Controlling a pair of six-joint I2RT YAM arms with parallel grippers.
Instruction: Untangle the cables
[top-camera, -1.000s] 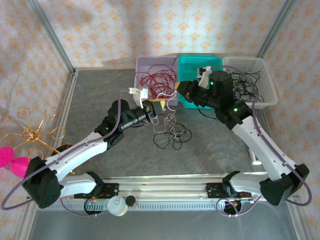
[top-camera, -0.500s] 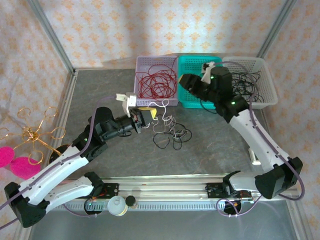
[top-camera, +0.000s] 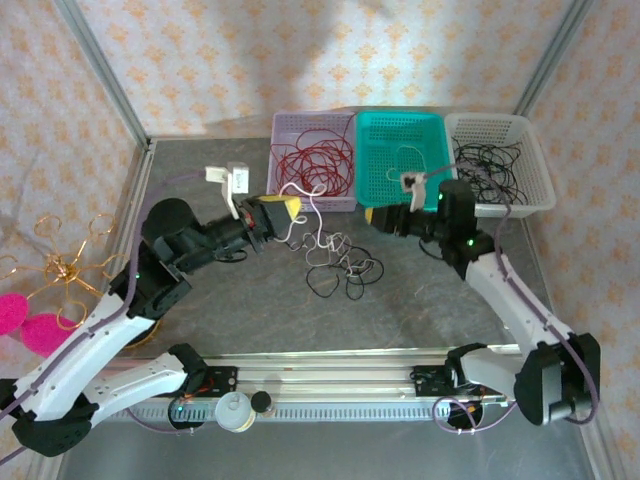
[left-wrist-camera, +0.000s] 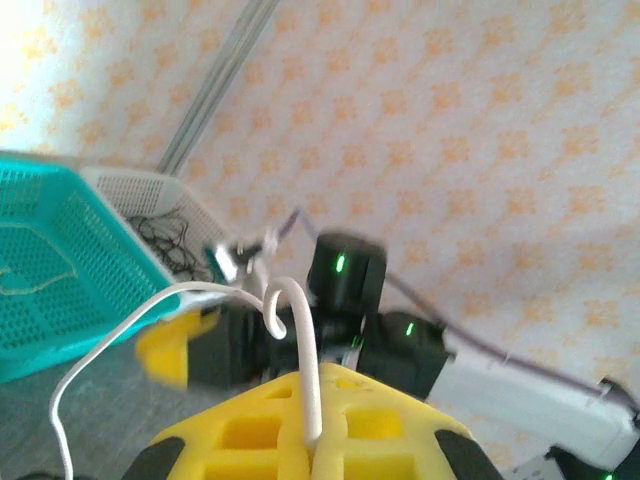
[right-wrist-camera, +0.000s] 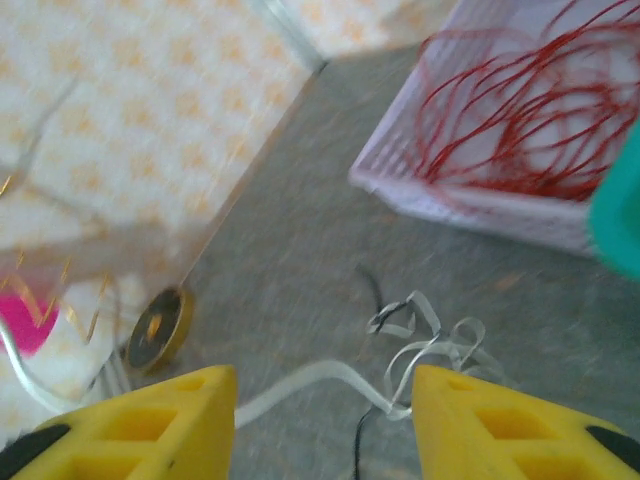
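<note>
Cables (top-camera: 340, 268) are lying knotted on the table (top-camera: 190, 170), at four o'clock from the left gripper (top-camera: 287, 212), which is clenching a white cable (left-wrist-camera: 308, 370). The right gripper (top-camera: 374, 216), at one o'clock from the knot, is hanging released. Pulling harder risks cinching the knot or dragging everything along, since nothing is anchoring it.

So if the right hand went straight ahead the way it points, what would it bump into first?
Probably the white cable: the open right hand points at its loose loops on the table, though depth is hard to judge.
</note>
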